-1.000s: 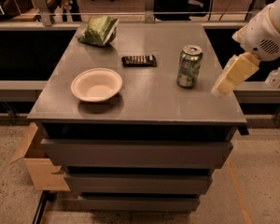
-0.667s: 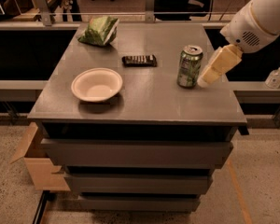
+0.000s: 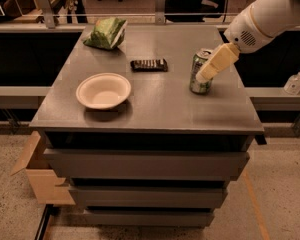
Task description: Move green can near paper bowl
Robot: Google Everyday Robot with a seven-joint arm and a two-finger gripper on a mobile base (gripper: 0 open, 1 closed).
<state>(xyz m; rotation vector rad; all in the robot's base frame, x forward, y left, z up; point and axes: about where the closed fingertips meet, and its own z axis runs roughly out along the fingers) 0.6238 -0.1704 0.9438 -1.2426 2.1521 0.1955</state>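
The green can (image 3: 198, 76) stands upright on the right side of the grey table (image 3: 155, 104). It has a silver top. The paper bowl (image 3: 103, 90) sits on the left front part of the table, well apart from the can. My gripper (image 3: 207, 74) comes in from the upper right on a white arm (image 3: 267, 14). Its cream fingers (image 3: 217, 61) overlap the can's right side and upper half.
A green chip bag (image 3: 107, 33) lies at the table's back left. A dark flat bar (image 3: 149, 64) lies between the bag and the can. A cardboard box (image 3: 37, 171) stands on the floor at left. A sanitizer bottle (image 3: 295, 81) stands on a ledge at right.
My gripper has moved left from beside the table's right edge to the can and now overlaps it. The can and bowl have not moved.
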